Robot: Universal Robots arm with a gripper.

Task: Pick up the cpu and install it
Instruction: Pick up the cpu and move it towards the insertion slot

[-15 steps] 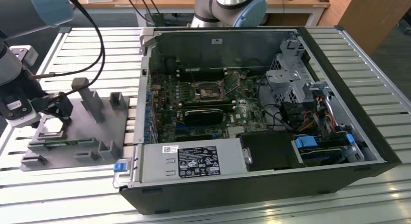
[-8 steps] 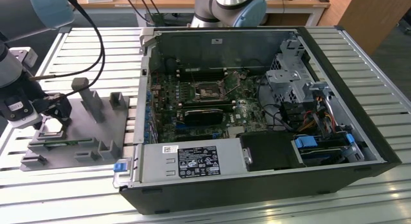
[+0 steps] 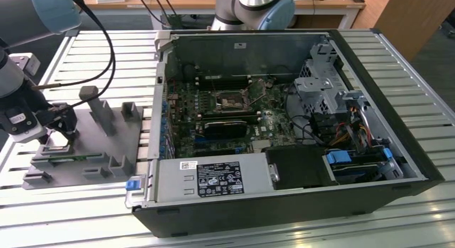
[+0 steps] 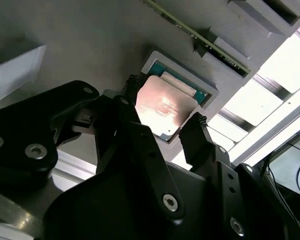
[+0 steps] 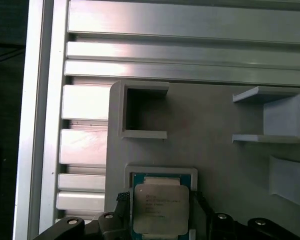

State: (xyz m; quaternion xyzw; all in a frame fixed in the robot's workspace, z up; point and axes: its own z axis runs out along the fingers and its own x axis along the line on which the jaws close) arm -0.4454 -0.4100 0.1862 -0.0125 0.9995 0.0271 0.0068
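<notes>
A big computer case (image 3: 235, 50) lay open on its side on a metal surface (image 3: 398, 226) made of long slats. Inside it sat a green board (image 3: 181, 106) and a grey box (image 3: 213, 178) with a sticker. Just beside the case lay a grey tray (image 3: 135, 140) with a thin green stick (image 3: 67, 158) in it. A wooden desk (image 3: 213, 1) stood behind.

cpu (image 5: 161, 212) cut off by the first wrist view's edge, its print too small to read, claw (image 5: 160, 199) body mostly out of frame, in the exterior view claw hiding part of the grey tray (image 3: 106, 146), arm (image 3: 14, 82) cut off at the exterior view's left
</notes>
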